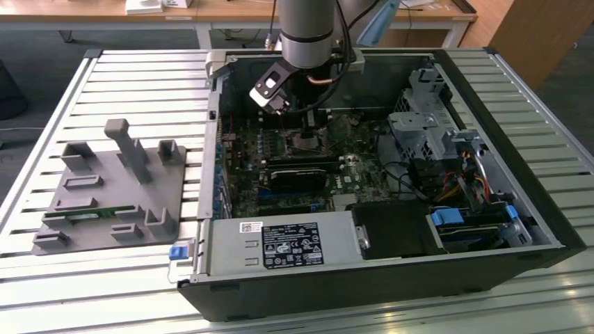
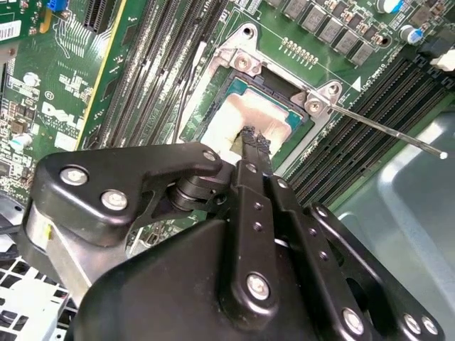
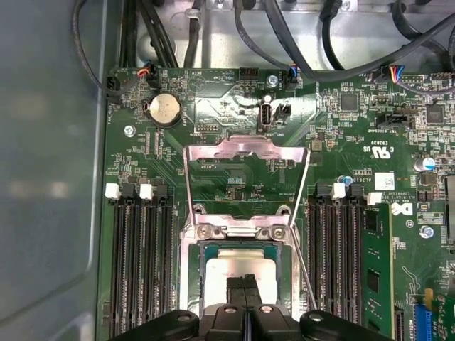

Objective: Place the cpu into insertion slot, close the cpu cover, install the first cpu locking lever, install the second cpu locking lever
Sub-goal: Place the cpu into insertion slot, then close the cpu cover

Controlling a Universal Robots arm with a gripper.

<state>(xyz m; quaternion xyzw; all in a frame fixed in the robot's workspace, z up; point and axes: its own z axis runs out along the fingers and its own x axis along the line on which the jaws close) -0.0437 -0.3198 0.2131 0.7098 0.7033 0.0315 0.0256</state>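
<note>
Cpu lies tan face up inside the insertion slot in the second wrist view. The end effector is narrow, its fingers pressed together with nothing between them. Their tips are on or just above the middle of the chip; I cannot tell which. If the chip sits slightly skewed, downward pressure there would likely bend the pins beneath. A thin locking lever sticks out free beside the slot and could snag a finger on any sideways move.

In the first wrist view the cpu cover stands open, folded back on the far side of the slot from the fingers, with green board showing through its window. It looks loose enough that a bump could drop it onto the fingers.

In the exterior view the arm reaches down into the open computer case on the slatted table. A grey holder sits well apart at the exterior view's left. Cables crowd the case toward the exterior view's right, and a wide swing might catch them.
</note>
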